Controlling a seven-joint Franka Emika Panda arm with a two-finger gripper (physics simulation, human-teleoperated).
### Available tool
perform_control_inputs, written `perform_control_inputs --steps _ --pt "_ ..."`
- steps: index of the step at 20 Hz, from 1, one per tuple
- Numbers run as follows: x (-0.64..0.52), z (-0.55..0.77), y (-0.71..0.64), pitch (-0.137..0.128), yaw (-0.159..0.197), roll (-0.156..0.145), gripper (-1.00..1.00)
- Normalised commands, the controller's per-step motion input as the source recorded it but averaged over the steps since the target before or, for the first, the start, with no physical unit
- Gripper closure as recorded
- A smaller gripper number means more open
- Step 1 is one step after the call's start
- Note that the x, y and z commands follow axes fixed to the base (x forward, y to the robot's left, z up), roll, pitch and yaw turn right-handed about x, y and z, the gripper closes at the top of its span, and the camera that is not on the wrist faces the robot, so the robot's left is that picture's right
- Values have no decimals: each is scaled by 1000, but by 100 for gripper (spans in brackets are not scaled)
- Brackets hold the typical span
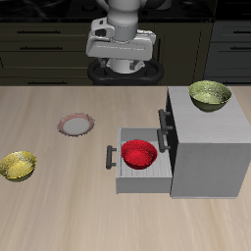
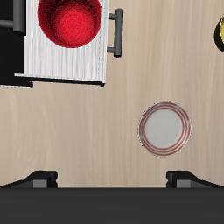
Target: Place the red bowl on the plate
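The red bowl (image 1: 139, 154) sits inside the pulled-out drawer (image 1: 125, 177) of a grey cabinet; it also shows in the wrist view (image 2: 72, 19). The plate (image 1: 75, 125), with a grey-white centre and pinkish-brown rim, lies on the table beside the drawer, a little farther back; it also shows in the wrist view (image 2: 164, 129). My gripper (image 1: 123, 71) hangs high over the back of the table, well apart from both. In the wrist view the gripper (image 2: 112, 180) has its fingertips (image 2: 41, 179) far apart, open and empty.
The grey cabinet (image 1: 208, 142) carries a yellow-green bowl (image 1: 210, 94) on its top. A second yellow-green bowl (image 1: 18, 165) lies on the table near the left edge of the exterior view, beyond the plate. The drawer's black handle (image 1: 110, 157) sticks out toward the plate.
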Motion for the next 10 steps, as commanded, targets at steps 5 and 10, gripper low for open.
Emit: perform_control_inputs --steps 5,10 --pt "277 126 -82 -23 37 -23 -100" --pt "310 49 -151 0 -13 -10 -100"
